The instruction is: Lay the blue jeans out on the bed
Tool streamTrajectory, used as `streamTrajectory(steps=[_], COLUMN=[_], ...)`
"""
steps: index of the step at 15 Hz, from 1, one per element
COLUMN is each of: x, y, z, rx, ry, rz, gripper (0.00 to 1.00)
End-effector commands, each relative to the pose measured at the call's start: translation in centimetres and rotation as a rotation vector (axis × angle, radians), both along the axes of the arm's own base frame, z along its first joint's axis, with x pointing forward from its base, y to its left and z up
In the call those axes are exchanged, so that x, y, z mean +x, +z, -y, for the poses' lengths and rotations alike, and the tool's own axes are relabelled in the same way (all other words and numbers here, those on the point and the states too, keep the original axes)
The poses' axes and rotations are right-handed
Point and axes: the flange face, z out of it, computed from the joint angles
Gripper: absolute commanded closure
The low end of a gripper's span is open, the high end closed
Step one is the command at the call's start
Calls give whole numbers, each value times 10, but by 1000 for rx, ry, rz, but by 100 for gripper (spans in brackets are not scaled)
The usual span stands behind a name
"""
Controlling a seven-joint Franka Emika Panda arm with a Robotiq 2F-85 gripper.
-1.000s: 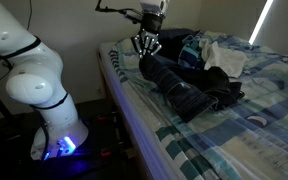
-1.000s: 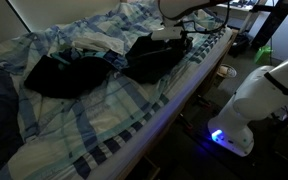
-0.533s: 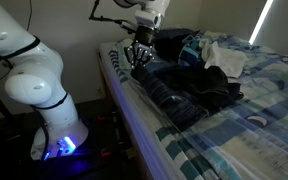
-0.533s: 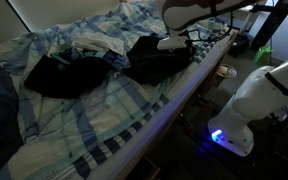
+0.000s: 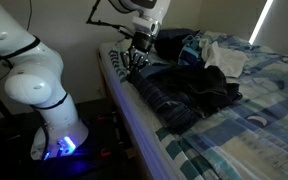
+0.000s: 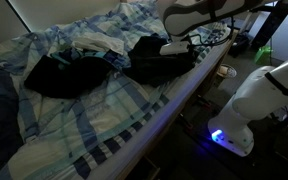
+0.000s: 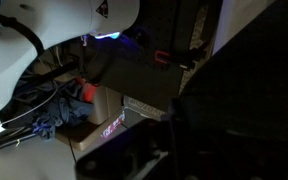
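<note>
bed [image 5: 254, 112]: plaid cover, rumpled | jeans [image 5: 184, 90]: dark heap along near mattress edge, one leg stretched toward corner | gripper [image 5: 135, 61]: clamped on leg end at edge | step: draw leg straight, low and slow, fabric on cover not over side, release only once flat | far: white cloth [image 5: 226, 58], steer clear

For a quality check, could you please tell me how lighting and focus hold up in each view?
In both exterior views light is dim and the blue jeans read nearly black, with a blue glow at the robot base; the wrist view is dark and blurry.
</note>
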Motion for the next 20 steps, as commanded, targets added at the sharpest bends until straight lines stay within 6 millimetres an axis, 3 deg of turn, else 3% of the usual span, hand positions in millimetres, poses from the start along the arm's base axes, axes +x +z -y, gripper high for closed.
streamTrajectory(steps=[1, 6, 10, 15, 20], x=[-11, -6, 10, 36, 69], y=[4, 15, 34, 50, 31], z=[6, 9, -3, -35, -78], rx=[-22, -40, -46, -13, 25], ry=[-19, -20, 6, -2, -105], rz=[-47, -46, -2, 26, -9], gripper=[67, 29, 1, 0, 0])
